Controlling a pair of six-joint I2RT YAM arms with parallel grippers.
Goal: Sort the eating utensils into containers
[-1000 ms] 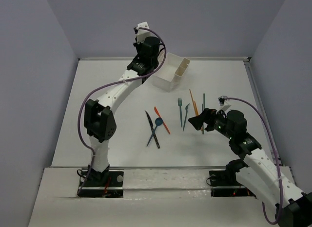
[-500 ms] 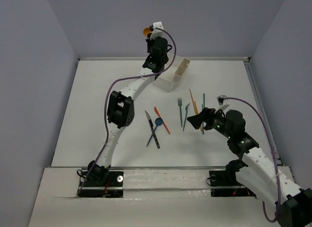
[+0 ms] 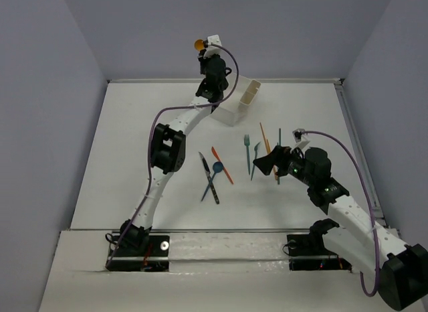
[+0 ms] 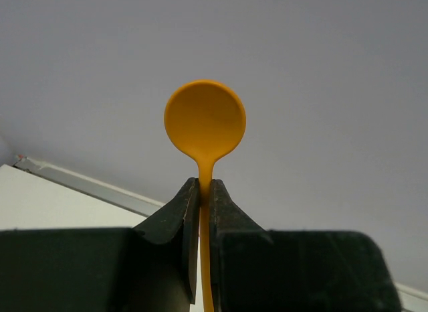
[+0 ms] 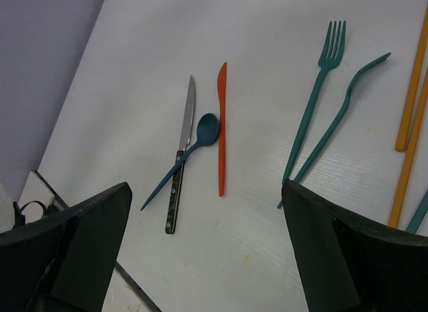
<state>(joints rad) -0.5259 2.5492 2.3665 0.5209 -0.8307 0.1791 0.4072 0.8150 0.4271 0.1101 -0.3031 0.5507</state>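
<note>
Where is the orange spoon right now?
The orange spoon is pinched in the left gripper, bowl up. In the top view it is raised at the far side, just left of the white caddy.

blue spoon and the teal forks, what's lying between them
Only the orange-red knife lies between the blue spoon and the teal forks; the right wrist view shows it.

Left arm (image 3: 148,195), right arm (image 3: 351,217): white links, black joints. Purple cables (image 3: 362,173) ran along both. Bases (image 3: 137,249) were black. Right gripper (image 5: 204,186) had matte black fingers (image 5: 80,245).
</note>
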